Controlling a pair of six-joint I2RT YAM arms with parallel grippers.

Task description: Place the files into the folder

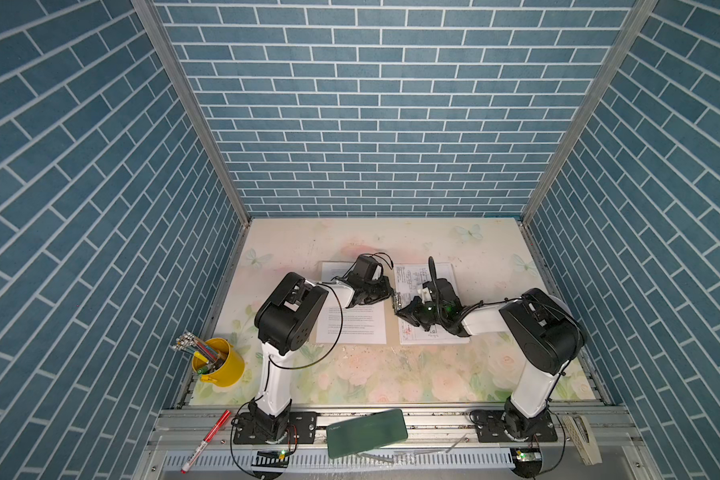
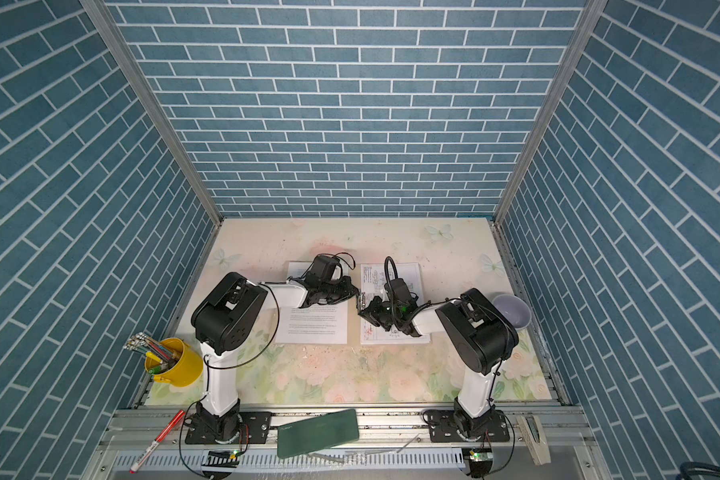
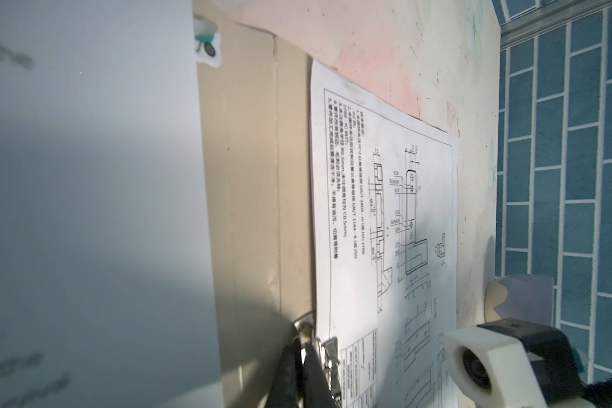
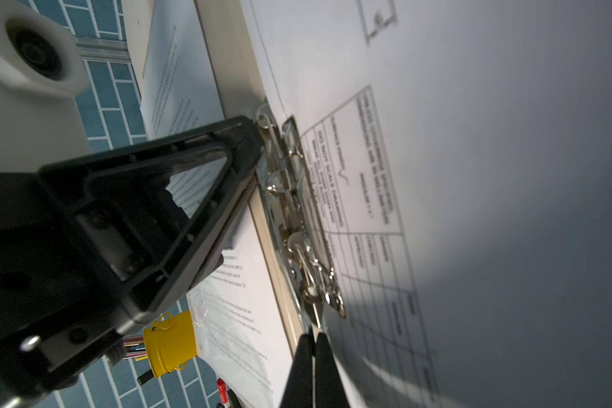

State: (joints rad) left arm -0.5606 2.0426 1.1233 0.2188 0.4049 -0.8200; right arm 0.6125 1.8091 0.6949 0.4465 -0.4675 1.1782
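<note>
The tan folder [image 3: 255, 176] lies open on the table, and its spine shows as a thin strip [image 1: 393, 332] between two white files. A text sheet [image 1: 358, 324] covers the left half. A sheet of line diagrams [image 1: 416, 274] lies on the right half, tucked under the metal clip [image 4: 297, 219] on the spine. My left gripper [image 3: 301, 346] is shut on the clip's far end, and its tip shows there in the right wrist view too [image 4: 257, 137]. Shut on the lever at the clip's near end is my right gripper [image 4: 313, 339]. In both top views the two grippers meet over the spine [image 1: 395, 300].
A yellow bucket of pens [image 1: 219, 361] stands at the front left. A purple bowl [image 2: 512, 316] sits behind the right arm. On the front rail lie a red marker [image 1: 206, 440], a dark green case [image 1: 366, 432] and a white block [image 1: 582, 436].
</note>
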